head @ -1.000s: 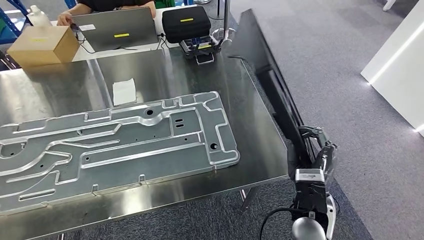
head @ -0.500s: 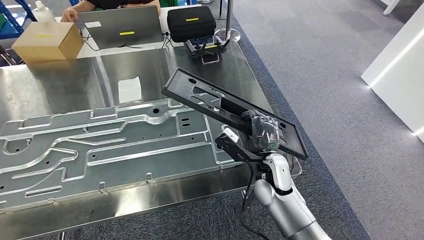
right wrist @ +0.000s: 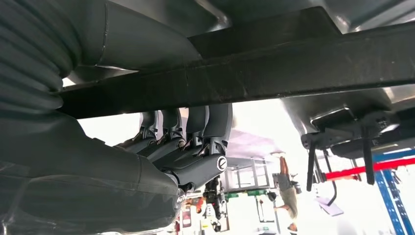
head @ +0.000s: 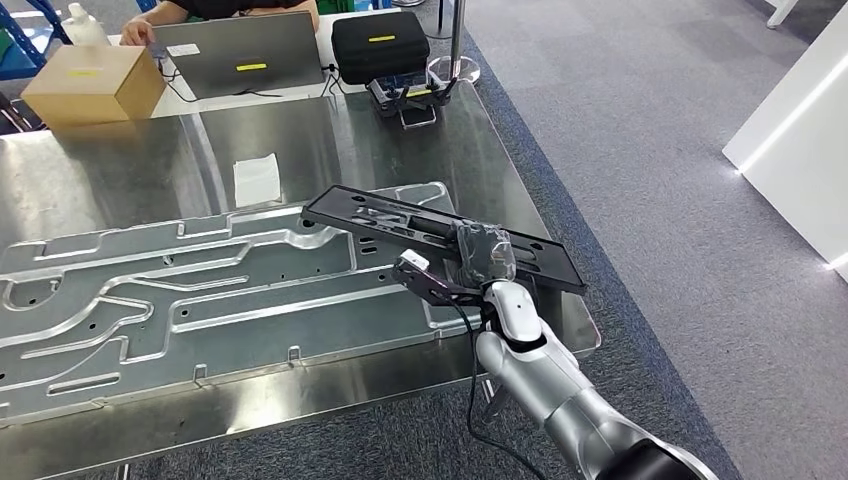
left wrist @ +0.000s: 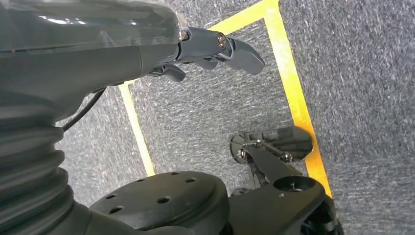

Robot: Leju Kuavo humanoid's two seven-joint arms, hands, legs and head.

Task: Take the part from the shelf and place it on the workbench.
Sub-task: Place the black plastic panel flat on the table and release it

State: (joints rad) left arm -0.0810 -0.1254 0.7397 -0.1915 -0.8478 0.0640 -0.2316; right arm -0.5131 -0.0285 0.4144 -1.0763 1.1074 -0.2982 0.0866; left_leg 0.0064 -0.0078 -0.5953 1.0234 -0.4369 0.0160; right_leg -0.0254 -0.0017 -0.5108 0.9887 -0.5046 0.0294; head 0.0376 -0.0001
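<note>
The part (head: pixel 400 220) is a long flat black plastic frame with cut-outs. My right hand (head: pixel 485 250) grips it near its middle, fingers wrapped over its long edge. It lies almost level, low over the right end of the steel workbench (head: pixel 130 170), across the corner of a large aluminium panel (head: pixel 200 290). I cannot tell whether it touches the panel. In the right wrist view the fingers (right wrist: pixel 195 127) hook around the part's dark edge (right wrist: pixel 293 63). My left hand (left wrist: pixel 210 49) hangs over the grey carpet, holding nothing, fingers loosely spread.
A white paper square (head: pixel 256 178) lies on the bench behind the panel. At the far end stand a cardboard box (head: pixel 85 80), a laptop (head: pixel 240 60), a black case (head: pixel 378 42) and a handheld controller (head: pixel 405 98). A person (head: pixel 200 10) sits there.
My right arm has swung down from beside the bench, carrying the part over its right end. The part has dropped from a steep tilt to nearly level. The camera shifted slightly.
</note>
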